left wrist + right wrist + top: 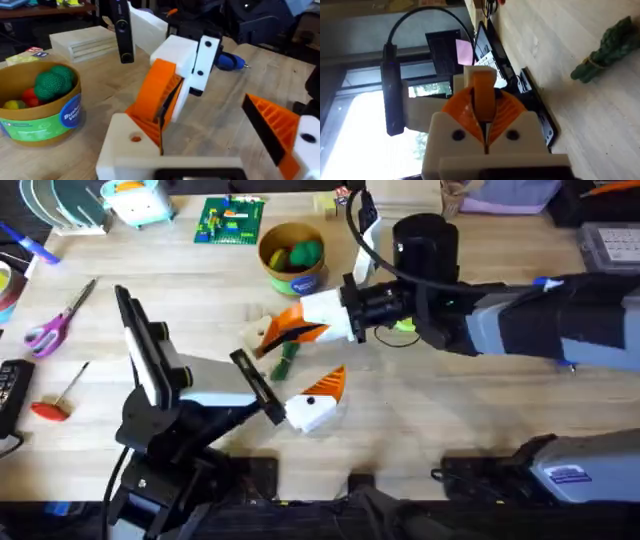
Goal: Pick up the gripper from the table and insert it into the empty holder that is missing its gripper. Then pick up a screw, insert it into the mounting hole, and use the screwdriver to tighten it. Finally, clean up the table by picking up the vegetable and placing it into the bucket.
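Overhead, you had both arms meeting at mid-surface. The right gripper (282, 330) reached in from the right, its orange fingers pointing left. The left gripper (322, 392) sat just nearer the bases. The vegetable (287, 360) lay on the surface (450, 410) between them, just beside the right gripper's fingers and touched by neither. The bucket (292, 278) stood farther back, with a green and a yellow piece inside.

That view could not show you the grasp. Your right wrist camera did: the right gripper (485, 117) had its ribbed pads pressed together on the orange wedge (482, 87). An off-white block, the held piece's base, sat right at the wedge's far end. Overhead, that base (258, 335) was only a pale bit at the fingertips. The same wrist camera caught the vegetable (607, 47) off to one side, lying flat and well clear of the fingers.

Your left wrist camera gave the other half. The left gripper (200, 120) stood wide open with nothing in it, and the right gripper (160, 100) hung close in front of it, beside its only finger. It also showed what the overhead hid under the right arm: the blue screwdriver (227, 61) lying on the surface behind the right gripper. The bucket (45, 125) showed there from the side, with its printed band and a knobbly green ball on top.
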You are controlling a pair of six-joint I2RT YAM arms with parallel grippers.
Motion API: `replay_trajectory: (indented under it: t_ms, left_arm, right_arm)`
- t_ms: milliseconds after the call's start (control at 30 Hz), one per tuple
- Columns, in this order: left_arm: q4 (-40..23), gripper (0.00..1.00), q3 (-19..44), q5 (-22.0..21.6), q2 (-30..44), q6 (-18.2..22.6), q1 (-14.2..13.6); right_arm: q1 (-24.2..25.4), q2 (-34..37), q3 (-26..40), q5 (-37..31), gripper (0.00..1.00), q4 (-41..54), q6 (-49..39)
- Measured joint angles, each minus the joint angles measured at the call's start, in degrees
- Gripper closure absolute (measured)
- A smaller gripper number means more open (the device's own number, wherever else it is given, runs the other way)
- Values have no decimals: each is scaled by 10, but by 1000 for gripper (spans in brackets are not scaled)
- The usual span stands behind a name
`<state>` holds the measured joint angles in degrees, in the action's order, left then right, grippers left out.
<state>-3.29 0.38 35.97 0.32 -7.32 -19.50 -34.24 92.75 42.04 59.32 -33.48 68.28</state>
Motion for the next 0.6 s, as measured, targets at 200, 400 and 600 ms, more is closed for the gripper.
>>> replay_trajectory:
  t_ms: [200,400,600]
  left_arm:
    - [0,8,0,-27,0,-14,7]
    - [0,8,0,-40,0,-18,8]
    - [0,8,0,-41,0,-20,8]
  right_arm:
    - [-30,-4,0,-79,994,-12,8]
    - [-39,-4,0,-103,994,-16,7]
    - [-40,-4,0,-103,994,-16,7]
